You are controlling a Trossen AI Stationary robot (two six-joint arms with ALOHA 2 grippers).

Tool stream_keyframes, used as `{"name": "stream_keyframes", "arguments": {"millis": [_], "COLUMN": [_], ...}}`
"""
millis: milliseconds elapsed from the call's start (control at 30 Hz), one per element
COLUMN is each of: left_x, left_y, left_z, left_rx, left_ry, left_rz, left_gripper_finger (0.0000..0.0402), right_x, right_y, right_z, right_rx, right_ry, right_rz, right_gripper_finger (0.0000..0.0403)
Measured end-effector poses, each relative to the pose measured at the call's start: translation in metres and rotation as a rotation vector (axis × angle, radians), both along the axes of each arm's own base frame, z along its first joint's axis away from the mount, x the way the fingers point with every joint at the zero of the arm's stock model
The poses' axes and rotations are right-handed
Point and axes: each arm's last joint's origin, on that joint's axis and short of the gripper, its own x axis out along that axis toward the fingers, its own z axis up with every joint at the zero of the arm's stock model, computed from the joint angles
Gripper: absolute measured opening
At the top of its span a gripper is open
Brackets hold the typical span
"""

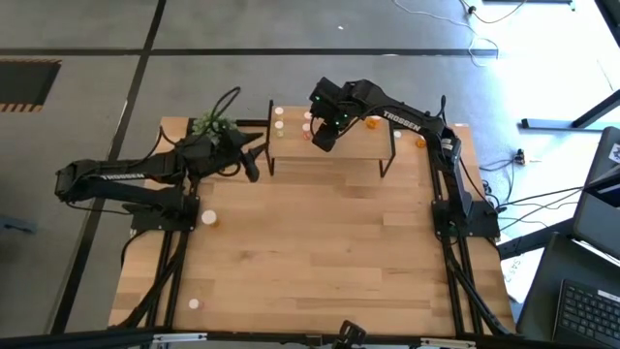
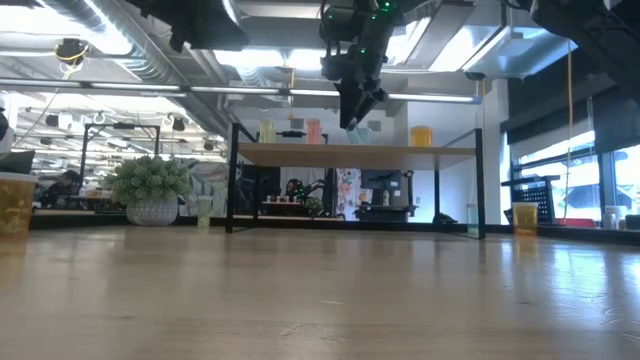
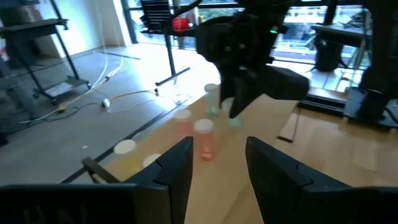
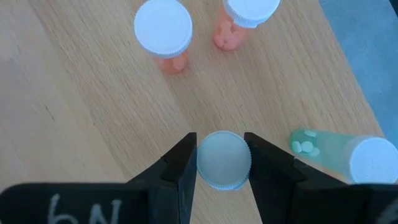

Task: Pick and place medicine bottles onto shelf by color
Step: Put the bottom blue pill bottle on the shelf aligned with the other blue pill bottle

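The shelf point(image 1: 334, 155), a light-wood board on thin black legs, stands at the table's far edge. On it are two yellowish bottles point(image 3: 124, 147), two pink ones point(image 4: 163, 28) and a green one point(image 4: 336, 155), all upright with white caps. My right gripper point(image 4: 222, 163) hangs over the shelf, shut on another green bottle point(image 2: 353, 131). My left gripper point(image 3: 217, 168) is held level beside the shelf's left end, open, with nothing between its fingers. My right gripper pinches the white cap point(image 4: 224, 149) of the green bottle between its two fingers, one on each side of the cap. The fingers come steeply from above. The bottle stays upright below them, its base at the shelf board; whether it rests there I cannot tell.
A green plant ball in a pot point(image 2: 152, 190) sits at the far left corner. Loose bottles lie on the table near the left arm's base point(image 1: 208, 218) and the near left edge point(image 1: 195, 303). Orange bottles point(image 1: 420, 141) stand by the shelf's right end.
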Motion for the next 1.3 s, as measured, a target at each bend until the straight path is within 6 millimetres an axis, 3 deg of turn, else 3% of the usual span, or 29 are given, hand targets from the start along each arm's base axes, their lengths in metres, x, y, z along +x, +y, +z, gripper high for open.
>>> {"name": "stream_keyframes", "arguments": {"millis": [367, 767, 967, 1300], "left_x": [0.0, 0.0, 0.0, 0.0], "left_y": [0.0, 0.0, 0.0, 0.0], "left_z": [-0.001, -0.001, -0.001, -0.001], "left_rx": [-0.001, -0.001, -0.001, -0.001], "left_ry": [0.006, 0.006, 0.006, 0.006], "left_rz": [-0.003, -0.003, -0.003, -0.002], "left_gripper_finger": [0.0142, 0.0142, 0.0142, 0.0142], "right_x": [-0.007, -0.01, -0.019, -0.019], "right_y": [0.004, 0.006, 0.01, 0.015], "right_z": [0.019, 0.027, 0.042, 0.046], "right_rx": [0.005, 0.005, -0.005, 0.003], "right_ry": [-0.082, -0.11, -0.149, -0.166], "right_rz": [0.017, -0.012, -0.026, -0.044], "right_gripper_finger": [0.0127, 0.0127, 0.0127, 0.0126]}}
